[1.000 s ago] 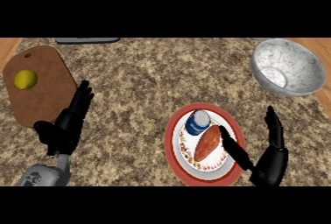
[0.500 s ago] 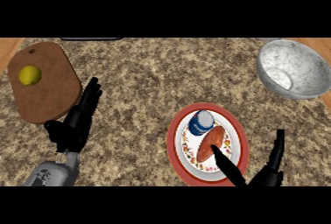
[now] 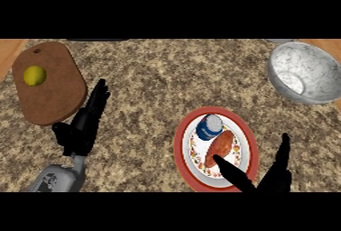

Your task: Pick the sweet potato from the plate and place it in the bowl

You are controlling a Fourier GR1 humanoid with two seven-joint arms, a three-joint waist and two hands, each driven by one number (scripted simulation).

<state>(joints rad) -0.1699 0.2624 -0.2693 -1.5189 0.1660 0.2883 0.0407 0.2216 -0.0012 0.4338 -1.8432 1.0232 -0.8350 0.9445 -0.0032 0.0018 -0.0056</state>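
Counter (image 3: 166, 90): speckled stone top. The plate (image 3: 248, 135), red-rimmed, sits near right. On it lies the sweet potato (image 3: 220, 149), orange, long axis tilted, on the plate's near half. A blue-and-white can (image 3: 209, 127) stands just beside it on the far side, touching or nearly so.

The right hand (image 3: 273, 173) enters from the near edge, open, fingers straight and spread. Its thumb reaches over the plate's near rim, its tip at the sweet potato's near end; contact cannot be confirmed. The other fingers point far, right of the plate.

The bowl (image 3: 307, 74), marbled grey-white, is at far right, well apart from the plate.

The left hand (image 3: 83, 126) rests open at near left, fingers straight, holding nothing.

Far left: a wooden board (image 3: 57, 97) bearing a lemon (image 3: 34, 75).
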